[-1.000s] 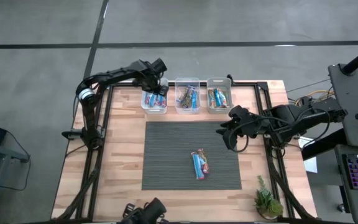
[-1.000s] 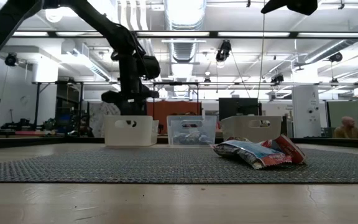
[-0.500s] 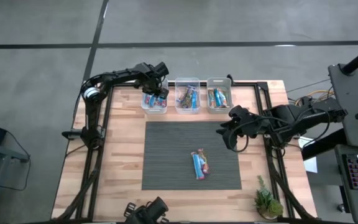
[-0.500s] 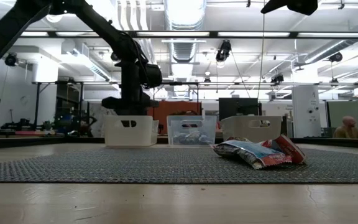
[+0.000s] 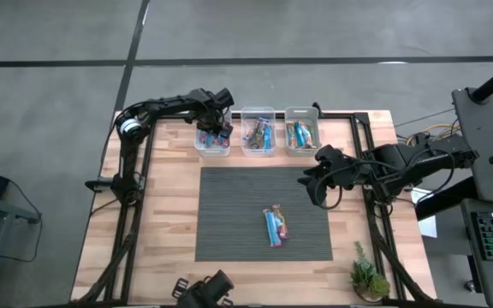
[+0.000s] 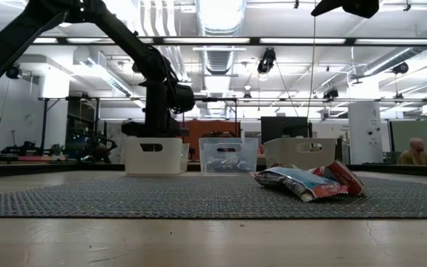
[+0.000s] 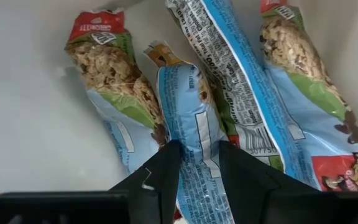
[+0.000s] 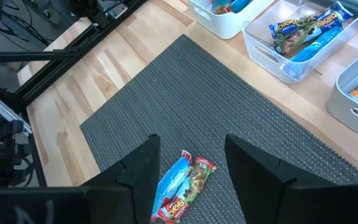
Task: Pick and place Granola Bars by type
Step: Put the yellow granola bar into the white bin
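Two bars (image 5: 275, 225) lay together on the dark mat (image 5: 229, 214), lower right of centre in the high view, their long axes running nearly up and down the frame. The rest of the granola bars were already in the three bins along the table's top edge: the left bin (image 5: 204, 147), the middle bin (image 5: 258, 146) and the right bin (image 5: 302, 146).

The left gripper (image 7: 196, 163) was down inside the left bin, at the upper left of the high view, its fingers part open astride one blue-wrapped bar (image 7: 188, 124), not yet closed on it, the bar's length pointing straight ahead of the fingers. Three more bars lay beside it on the bin floor, touching it or nearly so.

The right gripper (image 8: 192, 163) hovered above the mat's upper right area with its fingers spread and nothing between them. In its wrist view the pair on the mat showed right in the gap between its fingers, so it seemed the nearer arm by far. As I judged it, the coming move hinged on that: the pair lay down-frame and slightly left of the right gripper in the high view, and its jaws would have to straddle one bar's narrow side.
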{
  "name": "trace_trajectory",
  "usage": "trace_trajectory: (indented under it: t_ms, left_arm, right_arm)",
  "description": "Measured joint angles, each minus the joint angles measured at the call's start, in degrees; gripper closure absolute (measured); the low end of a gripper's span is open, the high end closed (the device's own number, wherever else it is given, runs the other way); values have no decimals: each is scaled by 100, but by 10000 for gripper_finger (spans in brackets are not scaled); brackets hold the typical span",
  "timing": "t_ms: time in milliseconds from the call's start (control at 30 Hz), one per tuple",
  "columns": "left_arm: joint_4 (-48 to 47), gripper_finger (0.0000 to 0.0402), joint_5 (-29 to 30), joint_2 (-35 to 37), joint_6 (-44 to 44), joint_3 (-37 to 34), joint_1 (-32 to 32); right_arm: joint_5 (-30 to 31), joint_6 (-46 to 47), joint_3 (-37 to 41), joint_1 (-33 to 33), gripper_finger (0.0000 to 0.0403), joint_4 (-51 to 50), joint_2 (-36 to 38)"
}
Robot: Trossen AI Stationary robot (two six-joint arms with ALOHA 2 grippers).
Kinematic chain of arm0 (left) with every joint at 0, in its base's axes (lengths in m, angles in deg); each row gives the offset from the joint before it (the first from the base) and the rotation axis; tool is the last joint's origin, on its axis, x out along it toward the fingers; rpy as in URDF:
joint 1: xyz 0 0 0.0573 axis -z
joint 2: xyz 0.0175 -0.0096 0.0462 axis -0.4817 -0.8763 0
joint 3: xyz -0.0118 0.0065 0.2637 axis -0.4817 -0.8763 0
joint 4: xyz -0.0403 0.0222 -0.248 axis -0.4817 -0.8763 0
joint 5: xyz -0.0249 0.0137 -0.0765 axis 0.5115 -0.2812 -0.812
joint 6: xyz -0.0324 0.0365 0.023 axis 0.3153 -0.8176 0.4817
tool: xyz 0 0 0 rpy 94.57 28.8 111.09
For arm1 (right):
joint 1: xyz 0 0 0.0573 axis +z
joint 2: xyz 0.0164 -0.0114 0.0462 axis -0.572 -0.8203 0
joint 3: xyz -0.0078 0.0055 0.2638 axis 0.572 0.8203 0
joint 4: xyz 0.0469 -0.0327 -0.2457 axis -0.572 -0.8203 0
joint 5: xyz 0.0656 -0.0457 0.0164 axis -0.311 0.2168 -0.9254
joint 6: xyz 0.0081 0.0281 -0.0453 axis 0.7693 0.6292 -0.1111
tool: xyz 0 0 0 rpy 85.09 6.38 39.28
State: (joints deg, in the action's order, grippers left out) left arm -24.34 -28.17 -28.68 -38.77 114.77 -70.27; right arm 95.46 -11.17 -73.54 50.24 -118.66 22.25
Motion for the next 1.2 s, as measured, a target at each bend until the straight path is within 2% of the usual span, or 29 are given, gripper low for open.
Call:
trace_trajectory:
  t_ms: [567,1000,1200]
  left_arm:
    - [329,303,137,5,-8,-415,11]
    - [161,302,10,-41,-249,62,42]
    - [172,302,-12,-37,-347,67,44]
  right_arm:
    - [-6,-24,0,0,232,-3,0]
    - [-9,-67,0,0,232,-2,0]
    - [-9,-72,0,1,232,-2,0]
